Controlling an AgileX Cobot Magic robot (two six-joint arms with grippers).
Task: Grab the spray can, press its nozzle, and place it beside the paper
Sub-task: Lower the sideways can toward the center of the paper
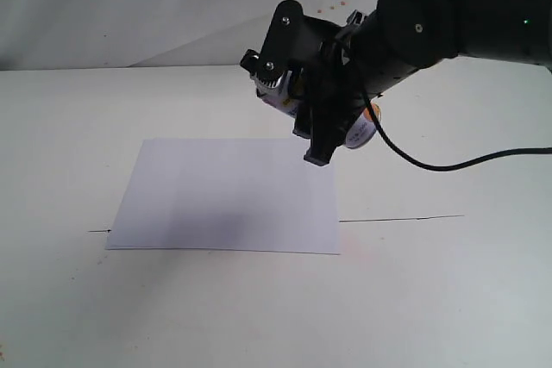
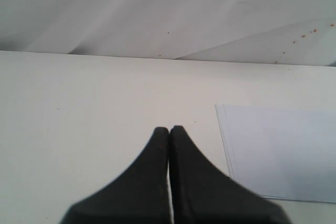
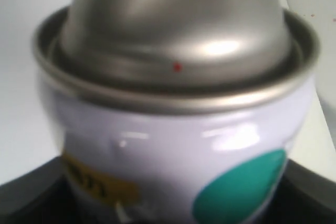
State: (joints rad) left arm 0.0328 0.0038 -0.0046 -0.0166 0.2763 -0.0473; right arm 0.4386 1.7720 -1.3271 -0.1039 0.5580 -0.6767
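Observation:
My right gripper [image 1: 304, 96] is shut on the spray can [image 1: 358, 134] and holds it tilted in the air over the far right corner of the paper [image 1: 228, 196]. The can's silver shoulder [image 1: 271, 85] points left, and a small black nozzle [image 1: 250, 61] shows at its tip. In the right wrist view the spray can [image 3: 173, 135] fills the frame: silver dome, white body, a green dot, a yellow label strip. The nozzle is cut off there. Dark fingers [image 3: 31, 198] flank the can. My left gripper [image 2: 169, 129] is shut and holds nothing, held back on the near side, with the paper [image 2: 283, 150] ahead to its right.
A black cable [image 1: 448, 164] hangs from the right arm and crosses above the table at the right. A thin dark line [image 1: 401, 218] runs across the white table [image 1: 69, 127] behind the paper's near edge. A white backdrop closes the far side.

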